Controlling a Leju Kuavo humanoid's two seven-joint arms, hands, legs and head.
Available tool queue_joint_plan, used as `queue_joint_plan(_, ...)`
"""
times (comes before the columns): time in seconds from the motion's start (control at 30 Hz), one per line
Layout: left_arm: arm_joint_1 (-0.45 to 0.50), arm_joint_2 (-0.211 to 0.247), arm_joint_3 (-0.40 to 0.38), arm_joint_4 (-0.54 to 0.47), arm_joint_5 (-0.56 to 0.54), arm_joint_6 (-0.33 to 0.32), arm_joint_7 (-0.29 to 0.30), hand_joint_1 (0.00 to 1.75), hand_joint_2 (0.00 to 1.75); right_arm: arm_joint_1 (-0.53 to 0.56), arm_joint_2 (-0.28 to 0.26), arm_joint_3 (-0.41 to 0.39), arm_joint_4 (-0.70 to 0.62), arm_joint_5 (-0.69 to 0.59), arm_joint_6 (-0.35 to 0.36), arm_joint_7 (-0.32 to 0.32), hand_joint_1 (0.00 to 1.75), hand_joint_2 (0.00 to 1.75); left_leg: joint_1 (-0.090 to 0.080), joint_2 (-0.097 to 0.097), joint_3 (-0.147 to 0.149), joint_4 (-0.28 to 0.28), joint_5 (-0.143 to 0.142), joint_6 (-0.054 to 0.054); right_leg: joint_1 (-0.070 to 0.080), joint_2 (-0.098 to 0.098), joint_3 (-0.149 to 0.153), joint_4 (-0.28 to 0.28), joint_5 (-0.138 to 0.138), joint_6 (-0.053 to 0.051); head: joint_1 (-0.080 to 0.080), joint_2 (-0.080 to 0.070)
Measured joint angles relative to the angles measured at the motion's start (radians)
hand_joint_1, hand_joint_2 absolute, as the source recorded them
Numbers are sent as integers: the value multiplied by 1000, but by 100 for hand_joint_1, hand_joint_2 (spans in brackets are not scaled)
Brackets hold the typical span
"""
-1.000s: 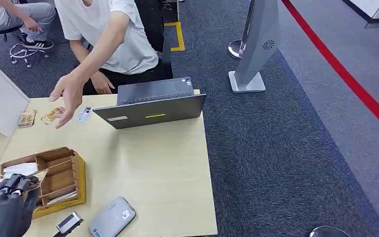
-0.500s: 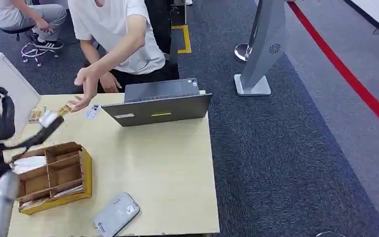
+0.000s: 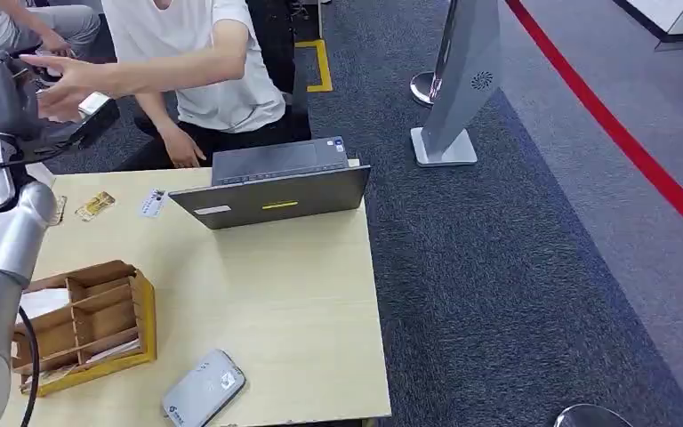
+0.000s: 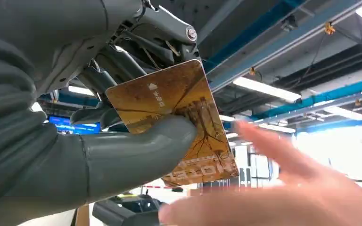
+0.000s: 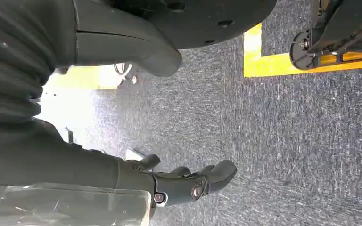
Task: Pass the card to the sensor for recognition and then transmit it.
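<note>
The left hand (image 4: pixel 99 122) is pinching a golden-brown card (image 4: pixel 179 117) between its thick grey thumb and the darker fingers (image 4: pixel 122 61) behind it. The left wrist view is showing the card's face, with a small white logo and pale lettering along one end. A person's hand (image 4: pixel 283 188), blurred, is reaching in just beside the card's free edge; whether it is touching cannot be told. From the head view, the left hand (image 3: pixel 0 98) is raised at the table's far left corner, with the person's hand (image 3: pixel 62 84) over it and the card itself hidden. The right hand (image 5: pixel 188 183) is hanging over grey carpet, its fingers lightly curled and holding nothing. On the table (image 3: pixel 276 294), the grey card sensor (image 3: pixel 203 388) is lying at the near edge, beside a wooden organiser box (image 3: pixel 89 325). A laptop (image 3: pixel 271 187) is standing at the far edge, with a small card (image 3: pixel 94 205) lying near it.
</note>
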Motion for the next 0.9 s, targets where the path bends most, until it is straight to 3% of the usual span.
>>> queue_joint_plan(0.4,-55,-13,-27,114,0,-43,78,175,175,5,-1,26,0,16,-2,0,0,175,0,1,-3,0,0,0,0,1,-3,0,0,0,0,0)
queue_joint_plan(0.43,-56,-13,-27,120,0,-43,82,0,175,5,-1,26,0,15,-5,0,0,175,0,1,-3,0,0,0,0,1,-3,0,0,0,0,0)
queue_joint_plan(0.9,-93,-7,-27,141,0,-29,77,0,175,6,-1,29,0,16,-6,9,0,175,0,0,-4,0,0,0,0,0,-3,0,-1,0,0,0)
